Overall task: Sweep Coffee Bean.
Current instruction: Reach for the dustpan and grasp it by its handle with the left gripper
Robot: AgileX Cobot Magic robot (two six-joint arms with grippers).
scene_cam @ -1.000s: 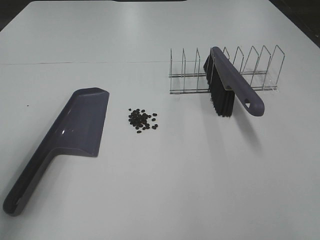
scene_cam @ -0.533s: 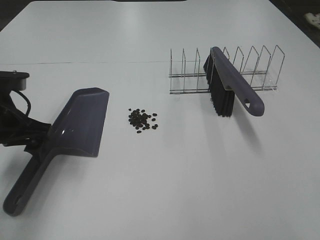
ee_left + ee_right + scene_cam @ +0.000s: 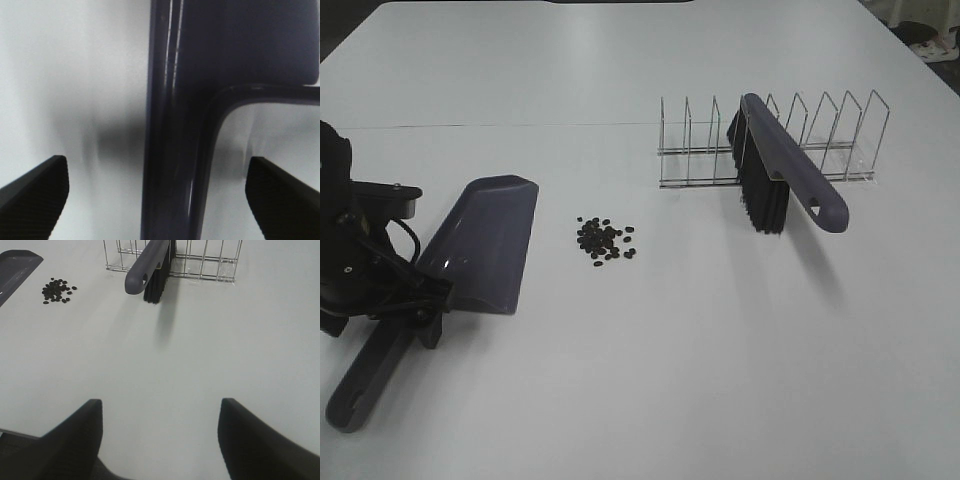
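White table: left tool now straddles dustpan handle.

A purple plastic dustpan lies left of the small cluster of dark coffee beans; right of and behind them, the black-bristled purple brush leans in a wire rack.

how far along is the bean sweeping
Done: nothing; the coffee beans lie in a cluster on the table, beside the purple dustpan. In hand: the left gripper, open, straddles the dustpan handle without closing on it. To do: the open right gripper is far from the brush leaning in the wire rack; gripping both tools and sweeping the beans in remain.
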